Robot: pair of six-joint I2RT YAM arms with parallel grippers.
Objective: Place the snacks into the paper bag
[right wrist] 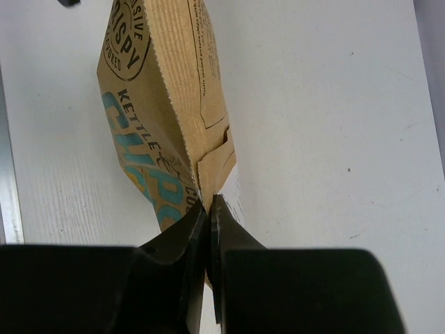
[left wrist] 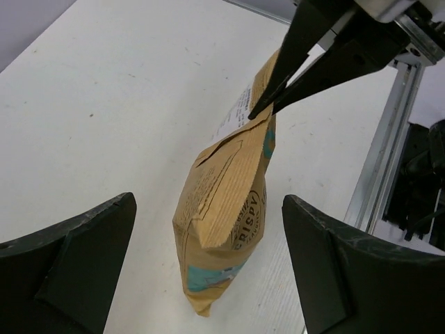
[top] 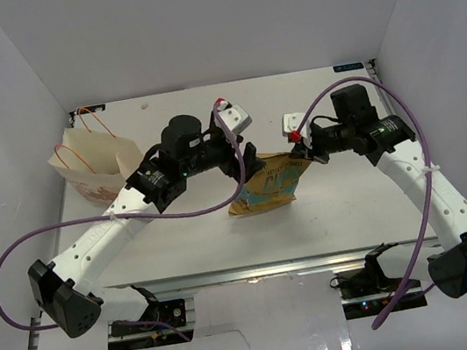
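Note:
The yellow-and-teal chip bag (top: 269,185) hangs over the middle of the table, its lower end close to the surface. My right gripper (top: 302,150) is shut on its top edge, as the right wrist view shows (right wrist: 208,202) with the bag (right wrist: 160,104) stretching away from it. My left gripper (top: 246,168) is open, its two fingers standing wide on either side of the bag (left wrist: 222,229) without touching it (left wrist: 208,202). The cream paper bag (top: 94,161) with orange handles stands open at the far left. No other snacks are in view.
The right gripper's shut fingers (left wrist: 278,90) show in the left wrist view above the bag. A metal rail (left wrist: 389,153) runs along the table's near edge (top: 257,269). White walls close in the left, back and right. Purple cables loop off both arms.

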